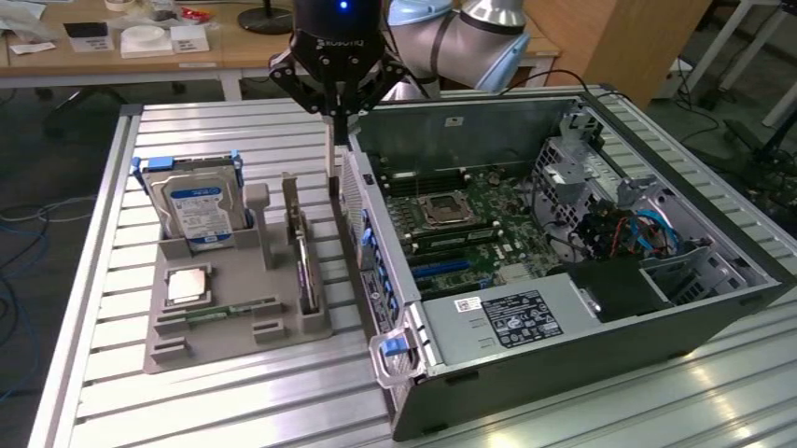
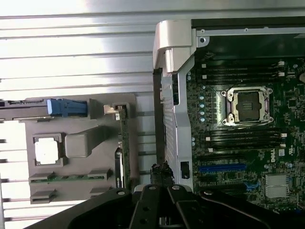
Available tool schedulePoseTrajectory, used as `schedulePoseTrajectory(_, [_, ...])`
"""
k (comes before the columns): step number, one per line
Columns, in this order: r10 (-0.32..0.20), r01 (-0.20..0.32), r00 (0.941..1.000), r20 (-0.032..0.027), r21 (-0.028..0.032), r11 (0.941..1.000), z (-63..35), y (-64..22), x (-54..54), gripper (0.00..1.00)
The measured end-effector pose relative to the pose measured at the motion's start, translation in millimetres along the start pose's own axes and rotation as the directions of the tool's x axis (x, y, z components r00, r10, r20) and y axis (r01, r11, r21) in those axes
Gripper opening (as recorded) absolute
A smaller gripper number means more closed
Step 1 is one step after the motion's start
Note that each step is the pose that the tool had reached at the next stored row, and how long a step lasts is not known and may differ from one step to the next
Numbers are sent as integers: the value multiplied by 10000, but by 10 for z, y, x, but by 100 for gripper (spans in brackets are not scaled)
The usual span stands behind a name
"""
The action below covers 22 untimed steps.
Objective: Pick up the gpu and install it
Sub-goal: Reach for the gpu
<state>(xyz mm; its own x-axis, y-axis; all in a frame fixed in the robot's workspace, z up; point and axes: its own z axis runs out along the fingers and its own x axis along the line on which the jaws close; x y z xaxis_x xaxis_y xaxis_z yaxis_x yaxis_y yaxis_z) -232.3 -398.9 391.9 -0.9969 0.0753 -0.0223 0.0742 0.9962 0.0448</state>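
Grey tray (image 1: pixel 230 327) holds gpu (image 1: pixel 305 271) on edge; closed gripper (image 1: pixel 334 117) near case (image 1: pixel 561 336) corner.

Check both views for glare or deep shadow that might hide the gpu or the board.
Wrist view: glare washes out the slatted table, while the gpu in its grey holder and the motherboard are evenly lit. Exterior view: soft, even light with a mild sheen on the table; shadow gathers only low inside the computer case, around the cables.
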Motion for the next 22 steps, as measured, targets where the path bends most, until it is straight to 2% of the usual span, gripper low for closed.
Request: schedulePoseTrajectory(22, [0,0,10000,-1,1,10000,-3,-7,96,11])
